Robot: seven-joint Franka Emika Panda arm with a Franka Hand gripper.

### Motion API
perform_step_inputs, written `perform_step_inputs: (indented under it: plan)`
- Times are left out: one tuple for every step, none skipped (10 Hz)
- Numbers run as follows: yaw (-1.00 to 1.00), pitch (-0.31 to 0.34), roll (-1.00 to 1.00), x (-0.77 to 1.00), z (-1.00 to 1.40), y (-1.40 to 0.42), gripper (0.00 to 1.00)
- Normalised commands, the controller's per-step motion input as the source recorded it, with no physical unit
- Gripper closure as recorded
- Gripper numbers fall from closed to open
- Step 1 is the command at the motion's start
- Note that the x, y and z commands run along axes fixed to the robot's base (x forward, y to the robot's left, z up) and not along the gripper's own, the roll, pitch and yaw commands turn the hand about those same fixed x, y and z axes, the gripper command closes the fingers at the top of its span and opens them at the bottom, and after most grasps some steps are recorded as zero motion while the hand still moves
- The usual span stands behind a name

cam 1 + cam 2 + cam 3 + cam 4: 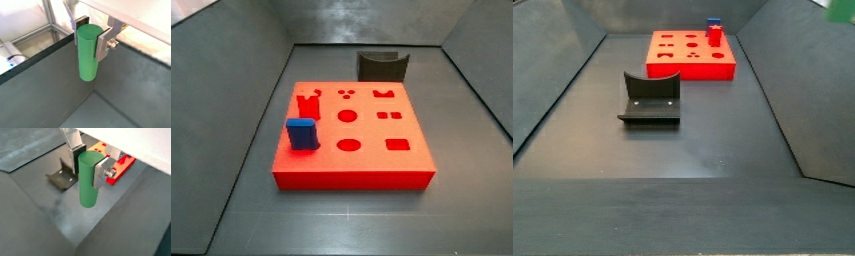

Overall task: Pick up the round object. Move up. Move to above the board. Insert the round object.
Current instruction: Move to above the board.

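- Peg [87, 52]: you see it green and upright in both wrist views, clamped near its top between the gripper's [92, 34] silver fingers [104, 44], its lower end hanging free above the grey floor [47, 90].
- Gripper: you have it shut tight on the peg, off the floor; neither side view shows it clearly.
- Board [352, 135]: you find it flat on the floor, red, with shaped holes in its top; a wrist view shows a red corner [120, 164] behind the peg.
- Blue block [301, 133]: it stands upright on the board near one edge.
- Fixture [649, 98]: dark, on the floor, near the board but apart from it.
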Motion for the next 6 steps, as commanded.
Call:
perform_step_inputs:
  plan:
    - [-0.02, 0.075, -0.03, 0.34, 0.03, -1.0, 1.0]
    - [0.01, 0.066, -0.02, 0.34, 0.04, -1.0, 1.0]
    - [0.01, 0.056, -0.02, 0.34, 0.04, -1.0, 1.0]
    - [0.01, 0.061, -0.01, 0.35, 0.04, -1.0, 1.0]
    - [0.01, 0.062, -0.02, 0.35, 0.04, -1.0, 1.0]
    - [0.01, 0.067, 0.0, 0.36, 0.04, -1.0, 1.0]
